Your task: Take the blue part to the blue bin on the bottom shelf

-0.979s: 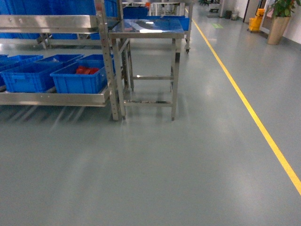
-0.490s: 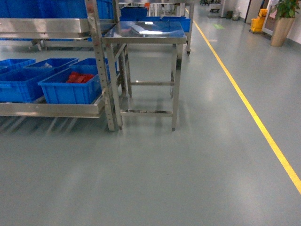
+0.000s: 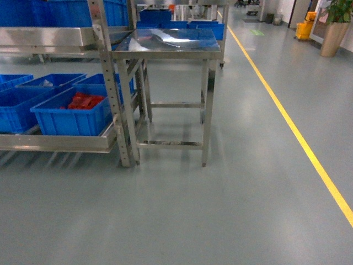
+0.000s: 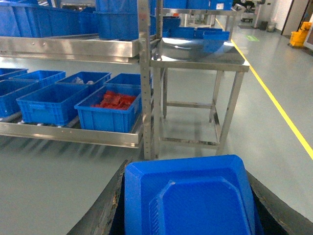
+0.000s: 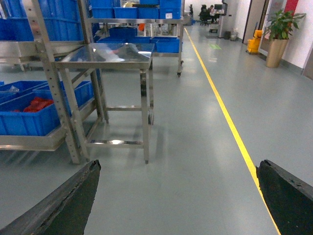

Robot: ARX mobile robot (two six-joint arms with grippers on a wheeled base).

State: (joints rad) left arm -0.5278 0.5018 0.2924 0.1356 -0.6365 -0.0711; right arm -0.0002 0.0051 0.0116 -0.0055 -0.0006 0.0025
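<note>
The left pincer (image 4: 188,196) holds a flat blue plastic part (image 4: 190,198) between its two dark fingers (image 4: 105,210); in the left wrist view this part fills the lower middle, with one finger along each of its sides. The right pincer (image 5: 178,196) stands wide open with nothing between its dark fingers (image 5: 63,200), only grey floor (image 3: 220,210). Neither arm shows in the head view. The bottom shelf (image 3: 55,142), a stainless-steel rack level with a flat front rail, lies at the left and carries several blue plastic bins; the nearest one to the corner post, the blue bin with red pieces (image 3: 74,113), is already partly filled, and an open blue bin (image 4: 51,103) stands just beside it on its left. A square steel worktop (image 3: 165,44) stands right of the rack, touching or almost touching its post. I judge the step in hand is the carrying: the part is gripped and the robot is near the rack but not yet in front of it. The next move probably calls for turning the base toward the shelf, then reaching low under the upper level, so that the part comes over a bin before the release.
</note>
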